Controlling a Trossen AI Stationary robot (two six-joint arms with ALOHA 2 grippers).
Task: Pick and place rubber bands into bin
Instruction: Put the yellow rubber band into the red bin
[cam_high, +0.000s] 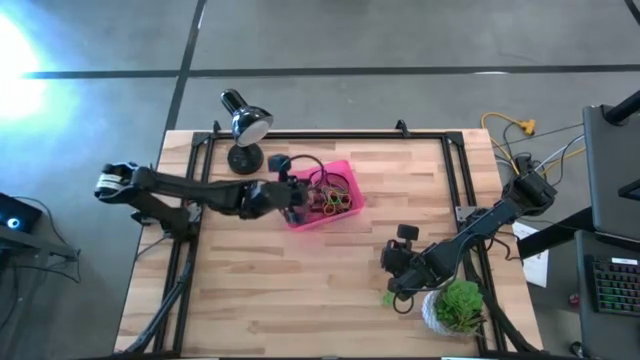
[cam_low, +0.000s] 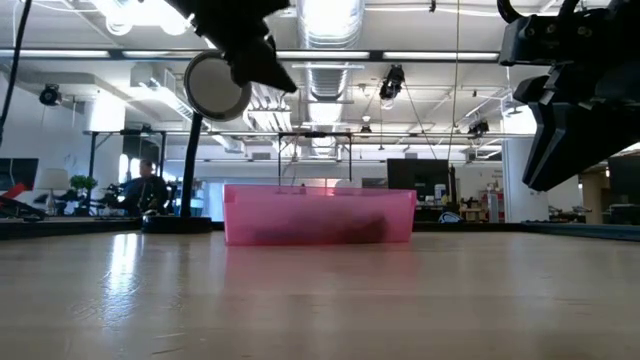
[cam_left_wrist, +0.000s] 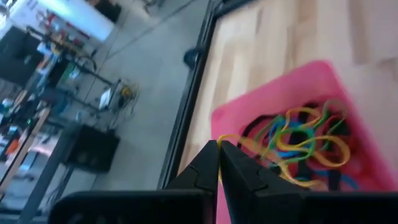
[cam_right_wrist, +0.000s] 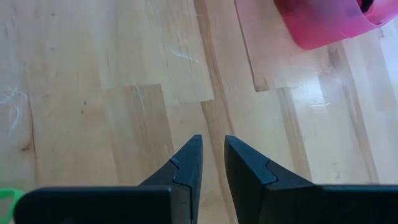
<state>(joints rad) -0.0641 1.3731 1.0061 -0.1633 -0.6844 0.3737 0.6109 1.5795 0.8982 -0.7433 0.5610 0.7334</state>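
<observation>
The pink bin (cam_high: 300, 222) stands on the wooden table right of the lamp, with several coloured rubber bands (cam_left_wrist: 298, 143) in a tangle inside. My left gripper (cam_left_wrist: 219, 146) is shut and hovers over the bin's left wall (cam_high: 292, 205), raised above it. One end of a yellow band (cam_left_wrist: 239, 142) shows right at its tips. My right gripper (cam_right_wrist: 213, 152) stands near the table's front right, a narrow gap between its fingers and only bare wood there. A green rubber band (cam_high: 388, 297) lies flat on the table beside it, also seen as a green loop (cam_right_wrist: 7, 200). My left gripper points slanting down over the bin. The yellow band's end (cam_left_wrist: 225, 138) meets its fingertips in the left wrist view. I cannot tell whether they pinch it or it merely lies behind them in the bin.
A black desk lamp (cam_high: 245, 125) stands at the far edge, left of the bin. A white pot with a green plant (cam_high: 455, 308) sits at the near right corner, close to my right gripper. Black frame rails (cam_high: 455, 175) border the table. Yellow cables (cam_high: 515, 125) lie off the table, far right.
</observation>
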